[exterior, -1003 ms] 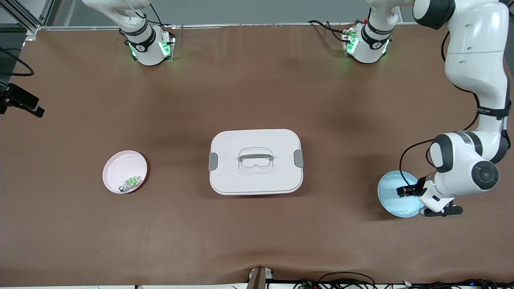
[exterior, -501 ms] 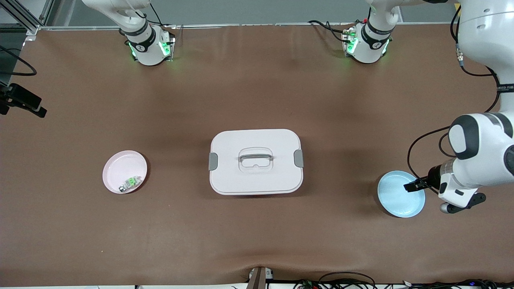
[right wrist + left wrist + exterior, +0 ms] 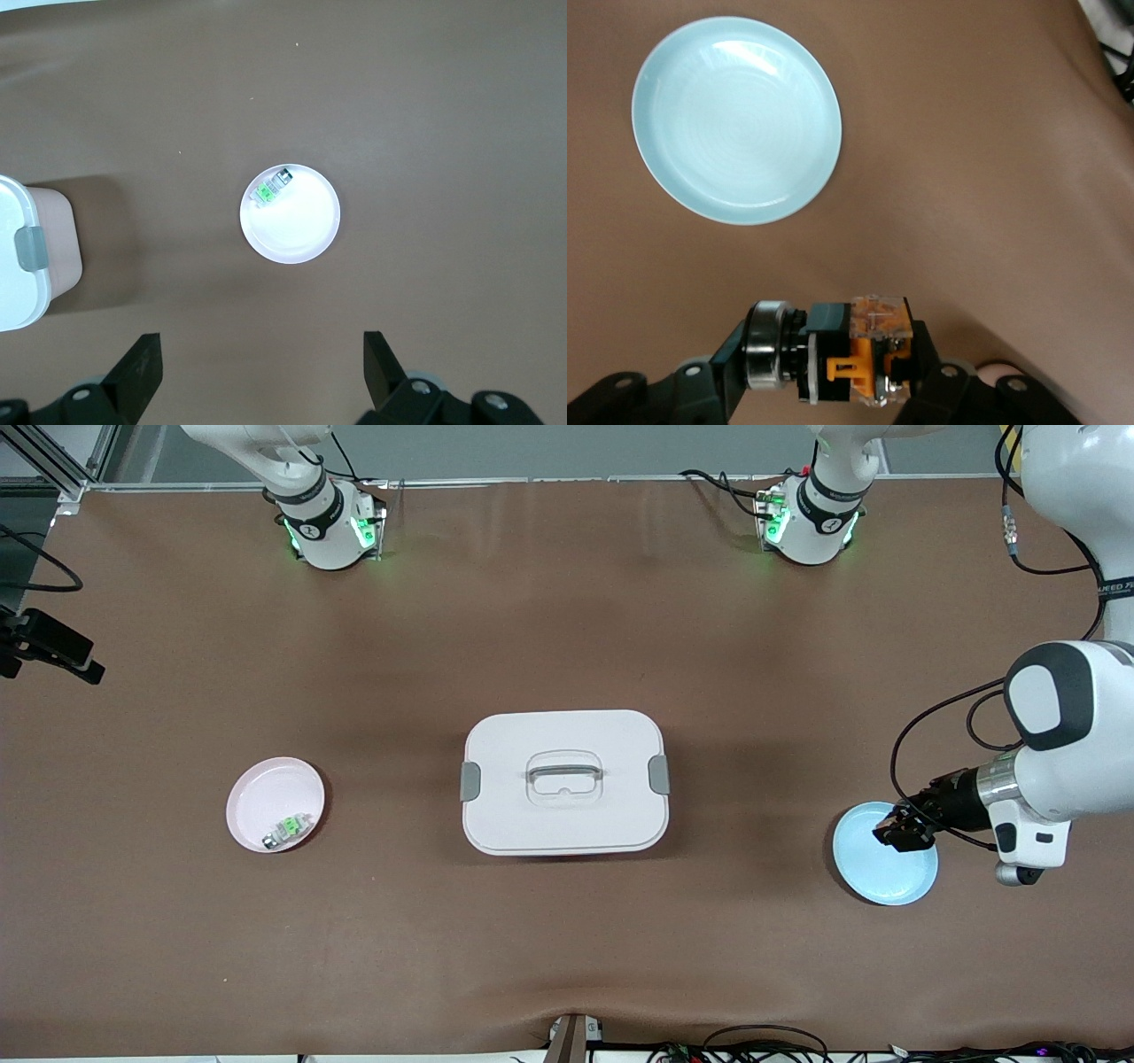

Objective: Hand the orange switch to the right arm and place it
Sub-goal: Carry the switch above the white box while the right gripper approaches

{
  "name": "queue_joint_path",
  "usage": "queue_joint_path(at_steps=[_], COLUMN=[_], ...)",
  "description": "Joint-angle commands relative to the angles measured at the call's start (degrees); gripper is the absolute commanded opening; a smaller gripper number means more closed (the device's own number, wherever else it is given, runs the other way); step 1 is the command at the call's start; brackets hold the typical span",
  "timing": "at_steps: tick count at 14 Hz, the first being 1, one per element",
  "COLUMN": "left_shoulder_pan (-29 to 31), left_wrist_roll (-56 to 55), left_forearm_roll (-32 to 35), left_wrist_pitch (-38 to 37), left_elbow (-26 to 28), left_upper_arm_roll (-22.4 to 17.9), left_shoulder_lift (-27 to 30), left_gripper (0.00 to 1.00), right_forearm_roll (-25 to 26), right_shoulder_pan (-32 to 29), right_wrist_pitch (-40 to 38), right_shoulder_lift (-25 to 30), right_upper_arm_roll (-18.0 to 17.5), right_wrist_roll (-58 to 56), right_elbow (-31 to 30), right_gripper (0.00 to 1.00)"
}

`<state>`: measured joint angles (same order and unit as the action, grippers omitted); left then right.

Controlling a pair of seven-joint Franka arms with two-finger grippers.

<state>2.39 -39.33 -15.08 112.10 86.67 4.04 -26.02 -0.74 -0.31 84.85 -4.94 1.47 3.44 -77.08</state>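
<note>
- The orange switch [image 3: 864, 359], a small black part with an orange face and a silver ring at one end, was clamped between the closed fingers of the left gripper [image 3: 833, 372], low in the left wrist frame.
- In the front view, the left gripper [image 3: 897, 834] hung at the right edge of the frame, over the rim of the pale blue plate [image 3: 873, 872], with the switch [image 3: 893, 836] only a dark speck at its tips.
- The blue plate [image 3: 735, 119] filled the upper left of the left wrist frame, bare of any part, on the brown table [image 3: 992, 177].
- The white lidded box [image 3: 564, 781], with grey clasps at both ends and a handle on its lid, sat at the centre of the front frame on the table [image 3: 567, 629].
- The pink plate [image 3: 266, 802] lay at the left of that frame, holding a small silvery part with a green face [image 3: 288, 829] at its lower rim.
- The right gripper [image 3: 261, 367] waited with its fingers spread wide and nothing between them, high over the pink plate [image 3: 297, 230] and the green-faced part [image 3: 270, 189], the box's corner [image 3: 27, 266] at the left edge of the right wrist frame.
</note>
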Motion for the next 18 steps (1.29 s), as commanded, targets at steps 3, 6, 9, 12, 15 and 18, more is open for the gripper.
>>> queue_joint_path(at_steps=[3,6,9,12,15,18], left_shoulder_pan=[-0.4,-0.5,-0.4,-0.6,-0.7,-0.7], left_wrist_roll=[-13.4,-28.5,-43.1,-53.4,-59.6,-62.7], left_forearm_roll=[-10.3,-12.3,-12.4,-14.1,-14.7,-14.6], left_wrist_pitch=[-4.4,-4.3,-4.3,-4.3,-4.3,-3.9], left_elbow=[0.9,-0.1,-0.5,-0.5,-0.5,-0.5], left_upper_arm_roll=[2.4,7.4,12.2,15.6,19.4,23.8], left_shoulder_lift=[3.9,4.3,4.2,4.0,4.0,4.0], left_gripper=[0.27,0.27,0.27,0.27,0.27,0.27], right_forearm_roll=[-0.5,0.0,-0.1,-0.1,-0.6,-0.4], right_shoulder_pan=[-0.6,-0.6,-1.2,-1.2,-1.3,-1.0], right_wrist_pitch=[-0.1,-0.4,0.0,-0.8,-3.5,-3.6], right_shoulder_lift=[0.5,0.5,0.5,0.7,1.0,0.4], right_upper_arm_roll=[0.2,0.3,0.5,0.1,0.4,0.0], right_wrist_roll=[-2.9,-2.3,-3.0,-2.7,-2.9,-3.3], right_elbow=[0.0,-0.1,0.0,0.1,1.1,1.0], right_gripper=[1.0,1.0,1.0,1.0,1.0,1.0])
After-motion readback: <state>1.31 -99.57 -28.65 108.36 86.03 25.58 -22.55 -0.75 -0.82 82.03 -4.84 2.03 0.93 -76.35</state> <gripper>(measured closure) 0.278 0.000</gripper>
